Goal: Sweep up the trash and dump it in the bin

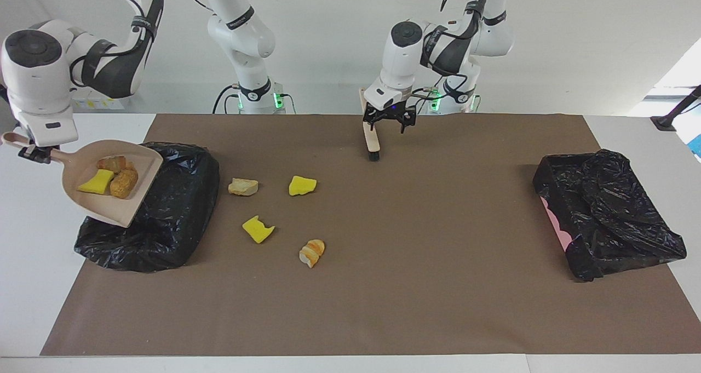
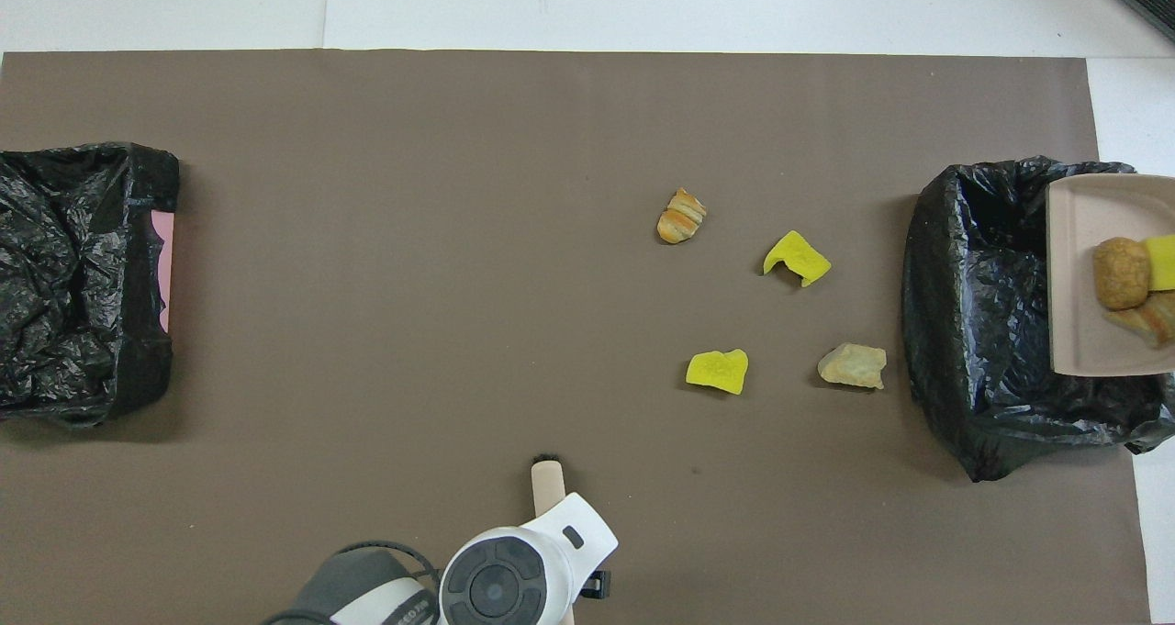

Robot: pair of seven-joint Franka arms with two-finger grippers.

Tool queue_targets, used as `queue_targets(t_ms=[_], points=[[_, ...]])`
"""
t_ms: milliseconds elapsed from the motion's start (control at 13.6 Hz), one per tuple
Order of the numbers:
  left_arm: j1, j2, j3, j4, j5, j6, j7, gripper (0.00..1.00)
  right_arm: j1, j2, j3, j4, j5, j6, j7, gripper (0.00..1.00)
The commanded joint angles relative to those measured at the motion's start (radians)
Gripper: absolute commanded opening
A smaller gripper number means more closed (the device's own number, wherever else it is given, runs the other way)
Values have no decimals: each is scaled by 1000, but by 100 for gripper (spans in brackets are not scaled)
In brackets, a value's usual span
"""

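My right gripper (image 1: 34,153) is shut on the handle of a beige dustpan (image 1: 82,198), held tilted over the black-bagged bin (image 1: 164,219) at the right arm's end. The pan (image 2: 1079,267) holds a yellow sponge bit (image 1: 96,182) and two bread chunks (image 1: 124,182). On the mat beside that bin lie a pale bread chunk (image 1: 243,187), two yellow bits (image 1: 302,185) (image 1: 257,229) and a croissant-like chunk (image 1: 312,252). My left gripper (image 1: 390,122) is open near a beige brush (image 1: 371,137), with its black bristles by the mat's edge nearest the robots.
A second black-bagged bin (image 1: 602,214) with a pink wall showing sits at the left arm's end of the brown mat (image 1: 416,285). The white tabletop (image 1: 33,285) borders the mat.
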Motion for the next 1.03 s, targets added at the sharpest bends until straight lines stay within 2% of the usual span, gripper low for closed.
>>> queue_targets(t_ms=[0,147,442,736,957], points=[[-1,43,141,178,45,-142,164,100,5,-128,4,-145,-84,14,45,0],[0,69,244,293,74,-214,281,100,20,-169,4,-180,-130,11,44,0],[7,91,383,468,131,-292,424,100,33,-226,4,-243,-321,78,44,0],[15,101,445,612,156,-462,542,100,51,-248,5,-245,-353,77,41,0],[58,146,441,709,151,-536,544,100,69,-274,7,-244,-451,96,37,0]])
